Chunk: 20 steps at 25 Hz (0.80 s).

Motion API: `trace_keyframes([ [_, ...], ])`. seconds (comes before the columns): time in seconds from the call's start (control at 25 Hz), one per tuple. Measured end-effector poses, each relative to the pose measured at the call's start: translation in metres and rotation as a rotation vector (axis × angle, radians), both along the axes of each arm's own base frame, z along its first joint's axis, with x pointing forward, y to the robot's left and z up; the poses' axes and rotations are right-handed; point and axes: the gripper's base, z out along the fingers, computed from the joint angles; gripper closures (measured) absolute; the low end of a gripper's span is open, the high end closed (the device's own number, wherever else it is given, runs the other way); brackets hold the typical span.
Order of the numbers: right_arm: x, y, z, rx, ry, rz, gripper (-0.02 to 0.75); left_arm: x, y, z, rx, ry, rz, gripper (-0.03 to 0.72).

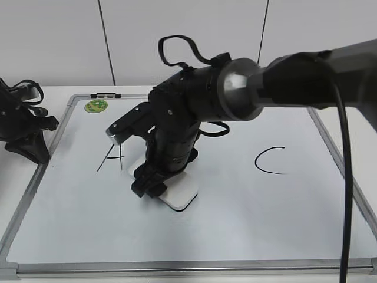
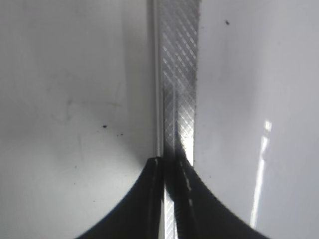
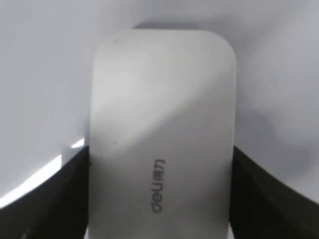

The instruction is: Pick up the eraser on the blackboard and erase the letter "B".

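The white eraser (image 1: 181, 195) lies flat on the whiteboard (image 1: 247, 224), between the black "A" (image 1: 112, 158) and "C" (image 1: 270, 160). My right gripper (image 1: 151, 183) reaches across the middle and is shut on the eraser's sides. In the right wrist view the eraser (image 3: 162, 99) fills the frame with grey lettering on top, and the gripper (image 3: 160, 159) has a finger touching each long side. The letter "B" does not show; the right arm covers the middle of the board. My left gripper (image 1: 32, 144) rests shut at the board's left edge.
A round green sticker (image 1: 96, 106) sits at the board's far left corner. In the left wrist view the shut left gripper (image 2: 169, 162) rests on the board's silver frame (image 2: 179, 74). The right arm's cable (image 1: 346, 194) hangs over the board's right side.
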Motion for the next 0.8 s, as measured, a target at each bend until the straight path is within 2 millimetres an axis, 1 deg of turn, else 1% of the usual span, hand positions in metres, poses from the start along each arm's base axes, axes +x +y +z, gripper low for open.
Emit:
trace_keyframes([
  [0.28, 0.031, -0.038, 0.000, 0.001, -0.002, -0.111, 0.203, 0.000, 0.000, 0.000, -0.001, -0.001, 0.001, 0.645],
  [0.36, 0.036, -0.045, 0.001, 0.000, -0.004, -0.127, 0.203, 0.000, 0.000, 0.000, -0.001, -0.001, 0.001, 0.644],
  [0.48, 0.038, -0.050, 0.006, -0.014, -0.018, -0.126, 0.203, 0.000, 0.000, 0.000, -0.001, -0.001, 0.002, 0.643],
  [0.6, 0.035, -0.057, 0.023, -0.034, -0.025, -0.127, 0.203, 0.000, 0.000, 0.000, -0.001, -0.001, 0.002, 0.643],
  [0.72, 0.033, -0.067, 0.055, -0.012, -0.067, -0.142, 0.203, 0.000, 0.000, 0.000, -0.001, -0.001, 0.002, 0.643],
  [0.8, 0.034, -0.075, 0.070, 0.001, -0.084, -0.163, 0.203, 0.000, 0.000, 0.000, -0.001, -0.001, 0.002, 0.643],
])
